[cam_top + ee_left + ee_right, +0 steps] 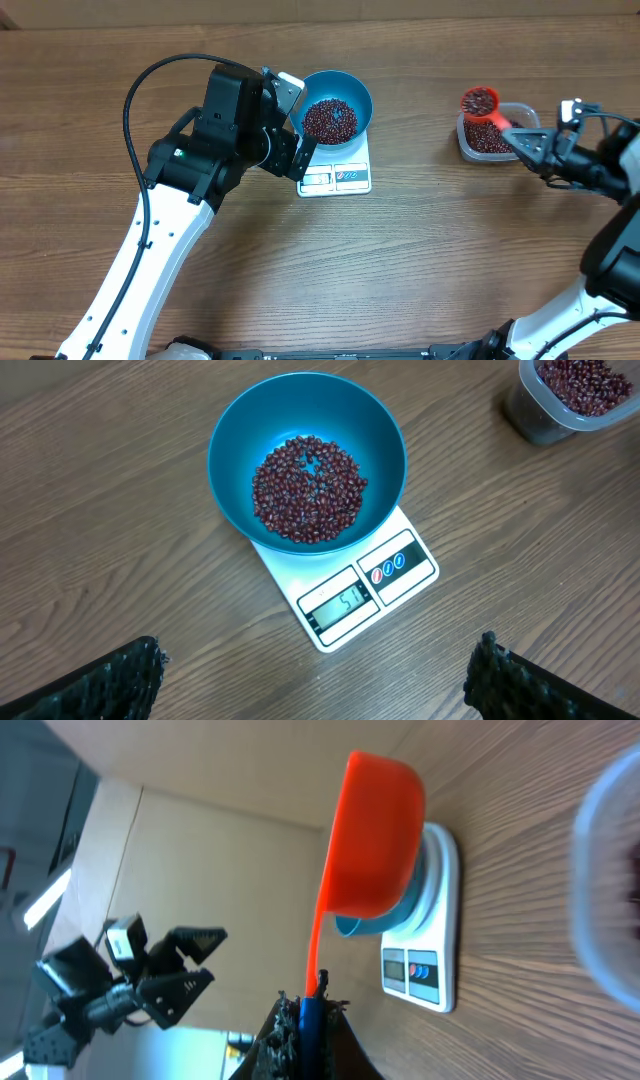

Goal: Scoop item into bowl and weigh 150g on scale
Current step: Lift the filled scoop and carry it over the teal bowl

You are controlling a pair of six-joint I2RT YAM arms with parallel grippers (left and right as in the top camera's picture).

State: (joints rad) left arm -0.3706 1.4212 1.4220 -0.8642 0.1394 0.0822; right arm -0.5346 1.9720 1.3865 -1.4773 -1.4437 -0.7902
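The white kitchen scale (336, 172) is set near the middle of the tabletop (420, 260). The blue bowl (350, 88) is seated on its platform. The bowl's rim overhangs the scale's back and side edges, while the front strip with the display is not covered. The digits are too faint to be read with certainty. A layer of red-brown beans (330, 119) is spread over the bowl's bottom.

The left pincer (298, 122) is held above the scale's left edge, its fingers spread wide with nothing between them. In the left wrist view its fingertips (125, 680) are seen at the lower corners, apart from scale and bowl.

A clear plastic tub (468, 140) of more beans is placed well to the right of the scale, with bare wood between them. The right pincer (520, 145) is clamped on the handle of an orange scoop (480, 102). Its bean-filled cup is held over the tub's corner on the scale's side. In front of the scale only bare wood is seen.
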